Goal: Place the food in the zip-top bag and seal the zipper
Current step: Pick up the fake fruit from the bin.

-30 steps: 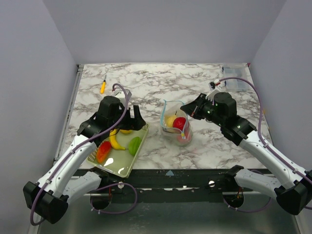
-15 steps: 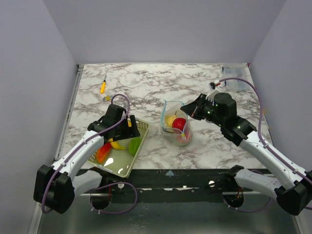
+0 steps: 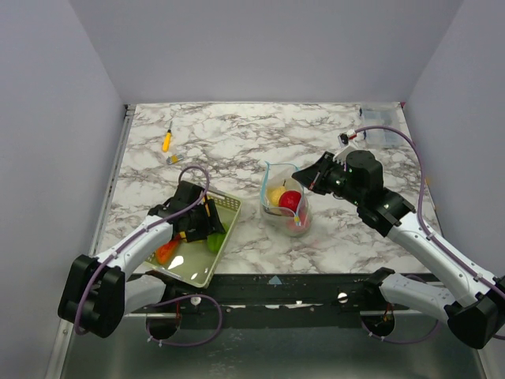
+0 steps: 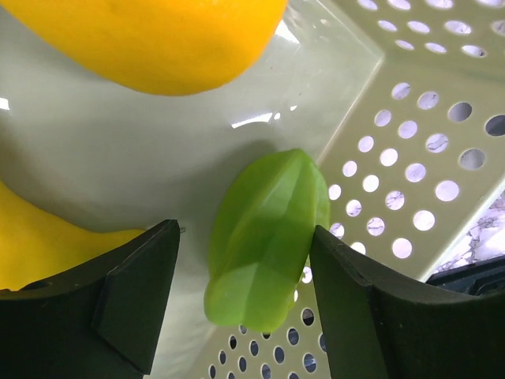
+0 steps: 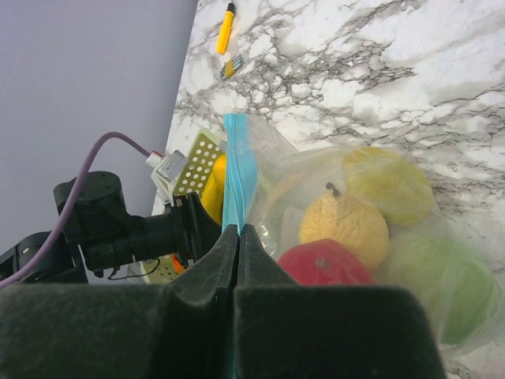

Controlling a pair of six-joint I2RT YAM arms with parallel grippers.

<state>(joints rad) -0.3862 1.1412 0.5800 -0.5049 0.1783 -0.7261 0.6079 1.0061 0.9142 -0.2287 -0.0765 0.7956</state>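
My left gripper (image 3: 208, 227) is down in the pale green mesh basket (image 3: 197, 270). In the left wrist view it (image 4: 246, 312) is open, its jaws on either side of a green toy fruit (image 4: 267, 237), the right jaw close against it. Yellow fruits (image 4: 158, 39) lie beside it, and an orange-red one (image 3: 166, 251) shows from above. My right gripper (image 3: 304, 182) is shut on the light-blue zipper (image 5: 239, 170) of the clear zip-top bag (image 3: 286, 212), holding the rim up. In the bag lie a yellow pear (image 5: 343, 217), a red fruit (image 5: 323, 264) and greenish ones (image 5: 442, 292).
An orange-yellow marker (image 3: 166, 142) and a small clip (image 3: 171, 159) lie at the back left of the marble table. A clear box (image 3: 380, 134) stands at the back right. Grey walls close in on three sides.
My left arm has drawn back and dropped into the basket, bringing its open jaws around the green fruit. The right arm and the bag have not moved.
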